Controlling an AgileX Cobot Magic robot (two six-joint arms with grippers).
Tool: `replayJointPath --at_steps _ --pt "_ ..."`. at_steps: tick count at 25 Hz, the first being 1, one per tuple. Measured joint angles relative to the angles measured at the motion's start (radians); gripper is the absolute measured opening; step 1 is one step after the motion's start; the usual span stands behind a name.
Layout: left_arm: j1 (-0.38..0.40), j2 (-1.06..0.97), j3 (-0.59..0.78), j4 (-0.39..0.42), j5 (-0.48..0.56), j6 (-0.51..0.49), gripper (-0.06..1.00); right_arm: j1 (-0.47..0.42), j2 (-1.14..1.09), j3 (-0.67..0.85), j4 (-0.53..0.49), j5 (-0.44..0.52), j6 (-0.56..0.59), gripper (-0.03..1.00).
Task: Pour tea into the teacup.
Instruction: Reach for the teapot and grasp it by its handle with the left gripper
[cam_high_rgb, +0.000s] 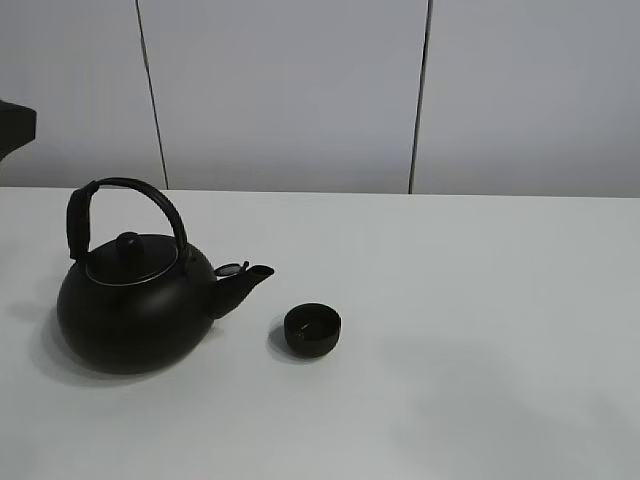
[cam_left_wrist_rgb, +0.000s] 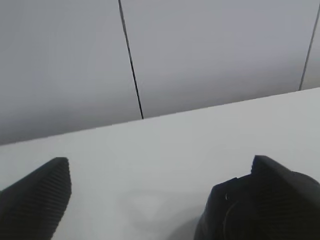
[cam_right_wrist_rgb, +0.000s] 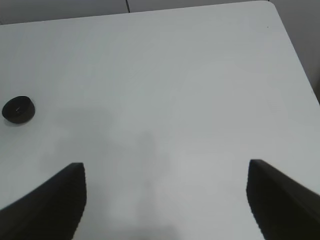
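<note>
Beside the round matte teapot sits a low teacup; both jaws gape empty.

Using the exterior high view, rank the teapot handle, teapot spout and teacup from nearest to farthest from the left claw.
The left claw works from that view's left side.
1. teapot handle: far left, nearest.
2. teapot spout: middle, pointing right.
3. teacup: right of the spout, farthest.

white table, pale grey wall panels, thin dark vertical seams
</note>
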Motion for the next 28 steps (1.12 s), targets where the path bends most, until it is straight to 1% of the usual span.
replayJointPath --at_steps 2,4,5,8,12,14,17,24,28 --pt "0.000 -0.001 0.042 0.076 -0.078 -0.045 0.69 0.000 0.000 0.000 0.000 0.000 0.000 0.60" --pt "-0.001 -0.001 0.067 0.147 -0.107 -0.113 0.69 0.000 0.000 0.000 0.000 0.000 0.000 0.60" --pt "-0.003 -0.001 0.075 0.170 -0.112 -0.146 0.69 0.000 0.000 0.000 0.000 0.000 0.000 0.60" --pt "-0.003 -0.001 0.083 0.208 -0.118 -0.205 0.69 0.000 0.000 0.000 0.000 0.000 0.000 0.60" --pt "-0.003 0.056 0.103 0.248 -0.152 -0.217 0.69 0.000 0.000 0.000 0.000 0.000 0.000 0.60" --pt "-0.003 0.105 0.114 0.271 -0.199 -0.217 0.69 0.000 0.000 0.000 0.000 0.000 0.000 0.60" --pt "-0.003 0.181 0.126 0.286 -0.301 -0.217 0.69 0.000 0.000 0.001 0.000 0.000 0.000 0.60" --pt "-0.003 0.362 0.128 0.288 -0.454 -0.255 0.69 0.000 0.000 0.001 0.000 0.000 0.000 0.60" --pt "-0.003 0.439 0.128 0.289 -0.533 -0.260 0.69 0.000 0.000 0.001 0.000 0.000 0.000 0.60"
